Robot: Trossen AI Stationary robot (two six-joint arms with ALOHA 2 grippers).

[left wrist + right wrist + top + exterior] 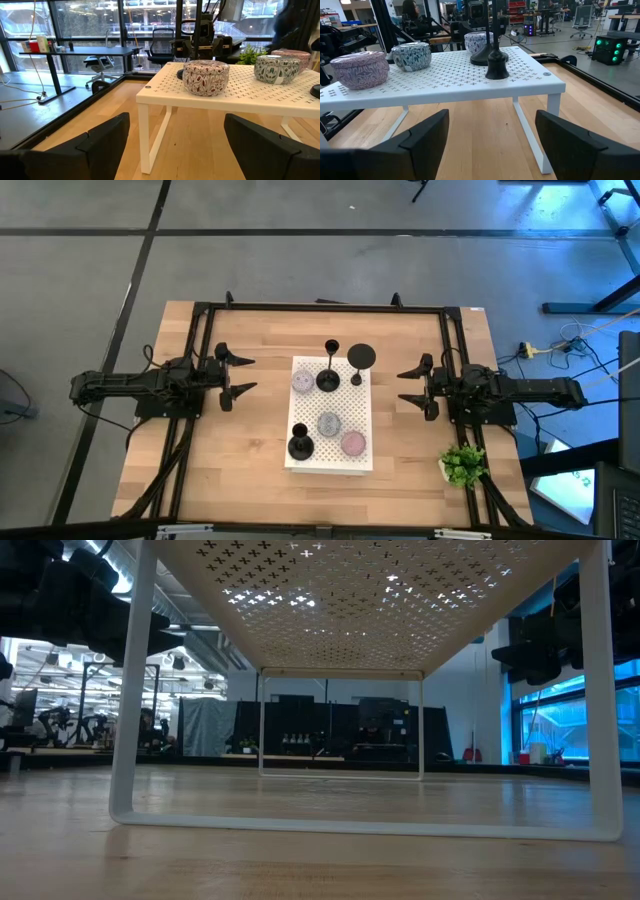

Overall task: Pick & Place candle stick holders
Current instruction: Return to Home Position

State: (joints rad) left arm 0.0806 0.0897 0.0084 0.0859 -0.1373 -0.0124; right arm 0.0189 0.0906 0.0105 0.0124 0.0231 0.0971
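On either side of the shelf (350,405), left arm (150,387), right arm (510,392), jaws wide.

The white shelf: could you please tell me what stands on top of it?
On the white shelf stand three black candle stick holders and three closed candle tins. What the tins contain is covered.

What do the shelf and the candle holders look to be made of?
Shelf: likely painted sheet metal, matte white, thin top punched with cross-shaped holes. Candle holders: matte black, probably metal given the thin stems, though coated wood or plastic can't be ruled out.
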